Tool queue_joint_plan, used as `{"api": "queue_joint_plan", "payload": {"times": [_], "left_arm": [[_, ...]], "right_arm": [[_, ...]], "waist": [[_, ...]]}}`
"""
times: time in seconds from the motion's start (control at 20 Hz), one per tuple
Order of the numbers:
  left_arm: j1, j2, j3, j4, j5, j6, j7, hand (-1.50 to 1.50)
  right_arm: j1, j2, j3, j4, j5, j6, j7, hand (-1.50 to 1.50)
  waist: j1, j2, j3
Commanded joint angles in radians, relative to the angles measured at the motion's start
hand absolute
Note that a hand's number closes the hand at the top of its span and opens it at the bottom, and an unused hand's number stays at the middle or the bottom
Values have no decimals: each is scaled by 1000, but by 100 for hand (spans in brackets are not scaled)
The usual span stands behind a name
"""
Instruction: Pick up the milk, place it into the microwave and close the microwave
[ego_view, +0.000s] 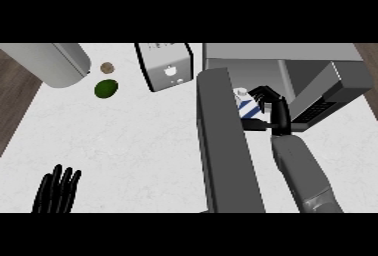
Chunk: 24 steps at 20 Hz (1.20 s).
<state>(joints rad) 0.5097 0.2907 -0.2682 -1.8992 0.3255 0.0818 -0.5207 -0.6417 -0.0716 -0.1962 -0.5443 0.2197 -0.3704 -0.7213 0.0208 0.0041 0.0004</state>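
The milk carton (243, 102), white with blue stripes, stands just in front of the microwave's open cavity (255, 72), right of the open door (225, 145). My right hand (272, 107) is curled round the carton from its right side and hides much of it. The microwave (325, 85) fills the upper right, with its dark control panel at the far right. The door swings out toward me as a long dark slab. My left hand (57, 190) rests open at the lower left, fingers up, far from the carton.
A white toaster-like appliance (168, 67) stands left of the microwave. A green avocado (106, 88) and a small brown item (107, 66) lie near a large grey cylinder (52, 62) at the upper left. The counter's left edge meets wooden floor.
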Motion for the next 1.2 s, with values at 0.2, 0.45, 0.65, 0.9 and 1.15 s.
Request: {"api": "queue_joint_plan", "payload": {"times": [0.2, 0.45, 0.65, 0.9, 1.15], "left_arm": [[-57, 2, 35, 78, 26, -53, -14, -150], [-51, -14, -2, 64, -10, -44, -21, -150], [-13, 8, -11, 59, -59, -33, -35, -150], [-87, 28, 25, 85, -84, -2, 21, -150], [-139, 7, -5, 114, -120, 13, 42, -150]], "right_arm": [[-222, -89, -17, 245, 84, -150, 86, 150], [-298, -120, -28, 338, 107, -230, 120, 150], [-309, -168, -15, 374, 143, -313, 128, 150], [-339, -172, -31, 394, 146, -447, 152, 150], [-358, -168, 16, 444, 206, -500, 172, -150]], "waist": [[29, 15, 1], [53, 23, 2], [79, 31, 3], [87, 42, 4], [98, 53, 4]]}}
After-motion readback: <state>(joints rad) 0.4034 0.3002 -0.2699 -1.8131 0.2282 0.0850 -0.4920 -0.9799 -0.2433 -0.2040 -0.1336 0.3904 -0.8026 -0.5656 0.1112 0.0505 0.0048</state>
